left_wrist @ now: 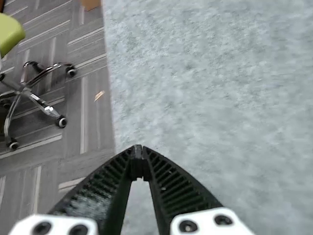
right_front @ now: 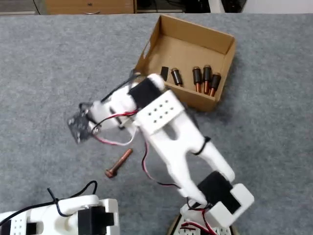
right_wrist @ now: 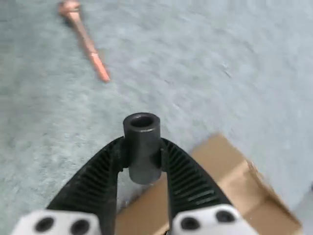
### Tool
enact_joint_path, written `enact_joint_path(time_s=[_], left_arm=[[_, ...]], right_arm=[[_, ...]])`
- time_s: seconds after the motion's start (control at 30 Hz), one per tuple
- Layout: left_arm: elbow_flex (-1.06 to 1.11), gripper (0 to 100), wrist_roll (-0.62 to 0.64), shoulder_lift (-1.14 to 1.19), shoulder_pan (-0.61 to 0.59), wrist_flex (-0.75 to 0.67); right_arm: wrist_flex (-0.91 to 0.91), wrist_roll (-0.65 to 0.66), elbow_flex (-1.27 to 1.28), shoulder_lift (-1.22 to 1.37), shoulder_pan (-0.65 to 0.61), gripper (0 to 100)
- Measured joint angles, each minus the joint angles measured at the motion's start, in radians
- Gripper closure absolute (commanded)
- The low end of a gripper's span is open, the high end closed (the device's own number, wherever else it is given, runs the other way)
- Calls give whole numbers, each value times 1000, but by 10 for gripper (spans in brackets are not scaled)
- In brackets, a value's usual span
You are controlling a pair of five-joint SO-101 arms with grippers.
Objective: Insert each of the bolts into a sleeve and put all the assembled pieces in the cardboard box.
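Right gripper (right_wrist: 143,155) clamps a black sleeve (right_wrist: 142,128)!
Left gripper (left_wrist: 137,152) sits closed; copper bolt (right_front: 119,163) lies on the table (right_front: 254,147).

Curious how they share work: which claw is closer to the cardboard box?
Right. The right claw, holding a sleeve, is beside the cardboard box; the left claw is off at the edge of the table.
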Motion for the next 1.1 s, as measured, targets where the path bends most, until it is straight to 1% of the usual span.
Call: enact_joint_path(time_s=[0.17,0.23,0.3,0.33,0.43,0.53,0.57,0.63,0.73,0.9,1.0,1.1], left_arm=[[0,982,60,0,117,17],[-29,982,66,0,181,95],[-107,982,74,0,255,238],[-161,982,83,0,298,336],[-367,982,161,0,436,684],[-566,982,255,0,598,1028],[-618,982,284,0,652,1119],[-713,982,336,0,747,1243],[-850,982,407,0,867,1341],[-1045,982,502,0,1074,1491],[-1119,982,574,0,1201,1579],[-1181,982,652,0,1321,1629]], right_arm=[[2,-107,-94,-68,95,997],[2,-141,-126,-103,141,997],[2,-172,-137,-140,196,997],[2,-189,-137,-158,222,997],[2,-242,-137,-215,305,997],[18,-290,-137,-279,390,997],[26,-304,-137,-304,413,997],[31,-339,-137,-361,463,997],[38,-431,-138,-457,568,997],[114,-635,-78,-618,720,997],[141,-729,18,-707,767,997],[143,-829,124,-821,773,997]])
